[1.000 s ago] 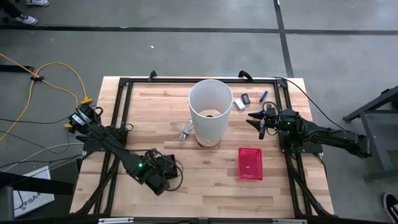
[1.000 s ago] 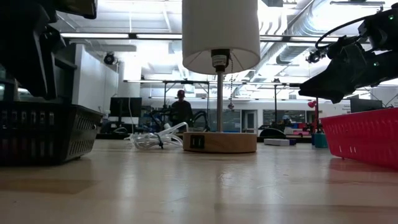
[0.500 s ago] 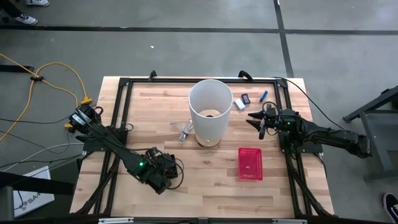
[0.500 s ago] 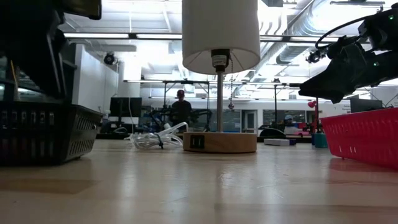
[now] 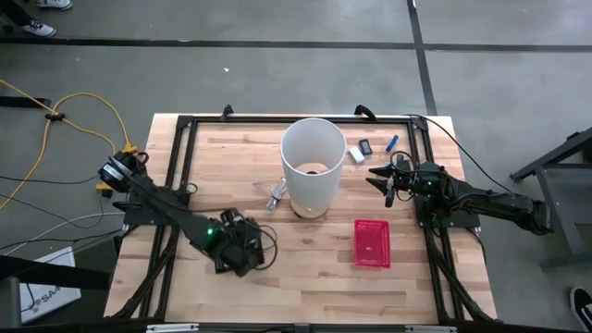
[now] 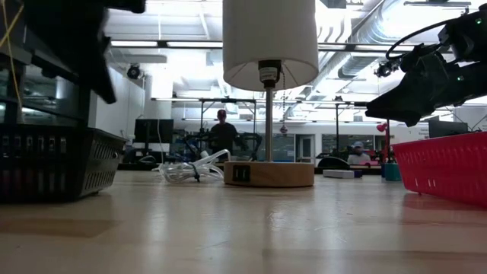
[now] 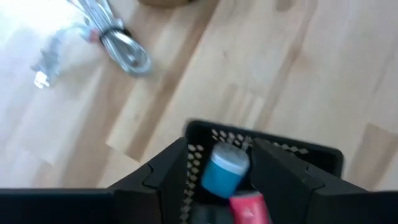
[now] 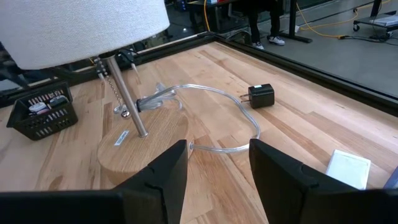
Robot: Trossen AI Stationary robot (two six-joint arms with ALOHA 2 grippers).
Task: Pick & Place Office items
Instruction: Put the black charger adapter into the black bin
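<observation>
Taking the white-shaded lamp (image 5: 313,162) as the dial's centre, the left gripper (image 5: 242,252) hovers at about seven o'clock, directly over a black mesh basket (image 7: 292,149). Its fingers stand parted. Through the gap the left wrist view shows a teal capped piece (image 7: 224,169) and a pink piece (image 7: 249,206) lying inside the basket. The view is blurred, so it is not certain that the teal piece is free of the fingers, though it appears to rest on its own.

The right gripper (image 5: 381,176) waits at three o'clock, raised above the wood, its fingers apart and empty. Just beyond it, at about one to two o'clock, a white block (image 5: 356,154), a small black piece (image 5: 365,146) and a blue pen (image 5: 392,142) lie on the table. A red mesh basket (image 5: 372,242) sits at five o'clock.

The step in hand looks like a drop into the black basket. Next, the right arm would likely need to reach out over the white block, descend and close on it
</observation>
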